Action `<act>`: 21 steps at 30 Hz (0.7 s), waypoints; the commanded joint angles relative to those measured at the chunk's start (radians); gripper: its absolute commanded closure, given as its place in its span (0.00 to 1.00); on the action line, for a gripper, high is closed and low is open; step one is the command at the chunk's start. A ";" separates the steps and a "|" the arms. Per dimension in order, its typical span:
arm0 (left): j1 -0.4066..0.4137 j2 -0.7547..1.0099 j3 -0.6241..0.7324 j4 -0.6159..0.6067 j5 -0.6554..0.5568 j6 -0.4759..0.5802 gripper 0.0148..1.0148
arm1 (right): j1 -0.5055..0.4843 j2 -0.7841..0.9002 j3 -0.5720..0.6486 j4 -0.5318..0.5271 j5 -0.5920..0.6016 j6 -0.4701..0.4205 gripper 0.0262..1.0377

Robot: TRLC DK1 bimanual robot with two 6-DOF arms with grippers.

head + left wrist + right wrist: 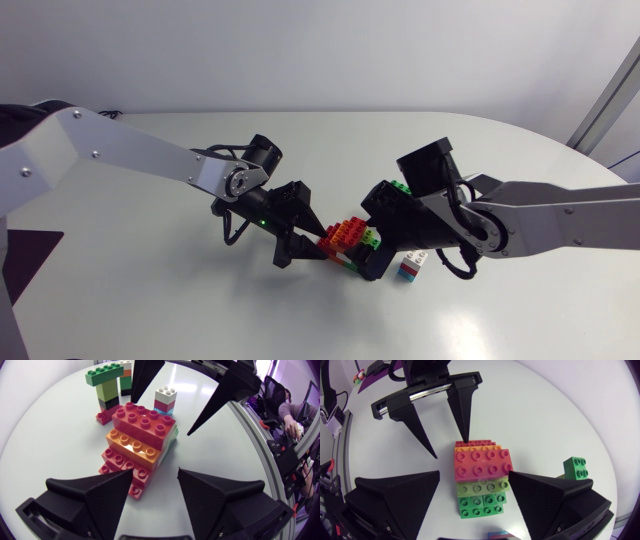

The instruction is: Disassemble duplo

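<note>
Looking down from the head camera, I see both arms meeting near the middle of the white counter (150, 300), the left arm (130, 155) coming in from the left and the right arm (560, 215) from the right, with the duplo stack (345, 236) standing on the counter between the two grippers. From the left wrist camera the left gripper (156, 492) is open: its fingers stand wide on either side of the stack's near end, one finger (95, 497) close against the low red bricks and the other well clear of them. The stack rises in steps from that side, red at the foot, then orange, then a broad red brick on top. From the right wrist camera the right gripper (475, 502) is open too, its fingers spread to both sides of the stack, where lime and green bricks lie nearest to it; I cannot tell whether one finger (555, 500) touches the lime brick. Across from it, one fingertip of the left gripper sits at the stack's far edge. A small tower (411, 265) of white, red and blue bricks stands just beside the right gripper, apart from the stack. A green-topped column (106, 385) of lime and black bricks stands beyond the stack, with a red brick at its foot.
</note>
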 commanded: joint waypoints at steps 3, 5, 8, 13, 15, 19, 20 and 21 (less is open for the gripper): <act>-0.008 0.002 0.024 -0.007 -0.006 0.016 0.37 | -0.006 0.042 0.002 0.008 -0.017 -0.024 0.05; -0.008 0.002 0.024 -0.008 -0.004 0.016 0.37 | -0.010 0.048 0.007 0.008 -0.025 -0.030 0.05; -0.010 0.002 0.024 -0.007 -0.006 0.016 0.37 | -0.018 0.050 0.016 0.008 -0.034 -0.046 0.05; -0.010 0.004 0.027 -0.008 -0.007 0.014 0.37 | -0.047 0.034 0.043 -0.010 -0.058 -0.066 0.05; -0.008 0.004 0.027 -0.008 -0.007 0.016 0.37 | -0.055 0.030 0.054 -0.019 -0.071 -0.080 0.05; -0.007 0.004 0.030 -0.008 -0.009 0.014 0.37 | -0.056 0.053 0.074 -0.024 -0.087 -0.100 0.05; -0.007 0.006 0.030 -0.008 -0.009 0.014 0.37 | -0.056 0.060 0.079 -0.024 -0.089 -0.103 0.05; -0.007 0.006 0.030 -0.008 -0.009 0.014 0.37 | -0.056 0.068 0.080 -0.024 -0.092 -0.106 0.05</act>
